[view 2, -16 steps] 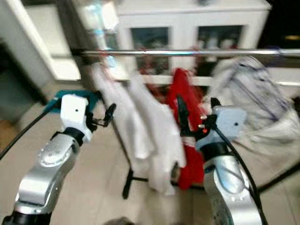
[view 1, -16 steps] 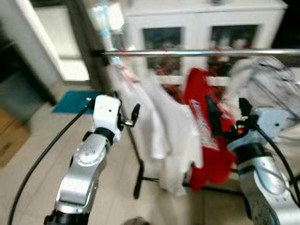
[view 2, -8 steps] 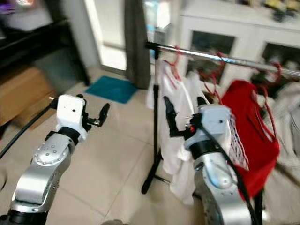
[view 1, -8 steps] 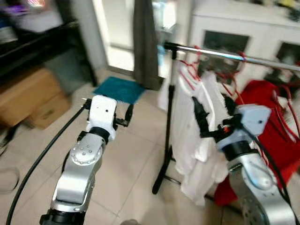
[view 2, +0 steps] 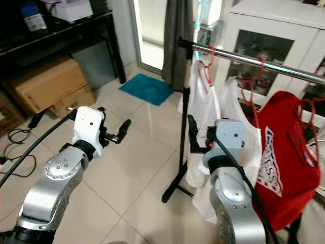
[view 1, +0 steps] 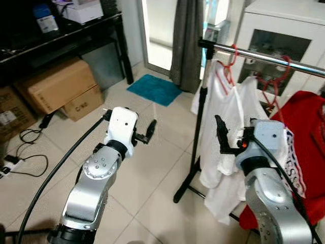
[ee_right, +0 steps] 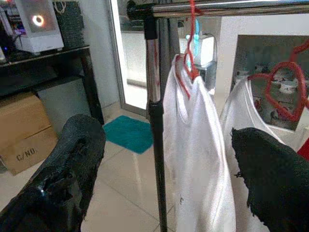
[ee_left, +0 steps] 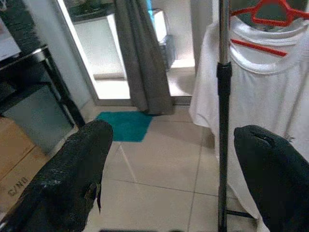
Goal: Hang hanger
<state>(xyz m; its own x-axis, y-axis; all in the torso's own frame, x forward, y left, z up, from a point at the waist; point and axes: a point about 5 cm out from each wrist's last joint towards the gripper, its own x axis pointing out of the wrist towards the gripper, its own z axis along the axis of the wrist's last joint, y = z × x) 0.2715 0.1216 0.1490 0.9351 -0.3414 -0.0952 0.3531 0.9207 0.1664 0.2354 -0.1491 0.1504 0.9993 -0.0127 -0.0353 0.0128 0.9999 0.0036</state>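
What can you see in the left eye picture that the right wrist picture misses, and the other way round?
Left eye picture alone: the left gripper, held up with nothing in it, a red shirt, and cables on the floor.

Right wrist picture alone: the glowing ring of the white box on the black shelf.

Both: the right gripper's fingers, the clothes rail, white shirts on red hangers, the teal mat, and cardboard boxes.

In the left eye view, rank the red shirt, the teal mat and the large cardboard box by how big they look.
1. Red shirt: looks largest, though it is cut off at the picture's edge and partly hidden by the right arm.
2. Large cardboard box.
3. Teal mat: clearly smallest, though it lies farther off.
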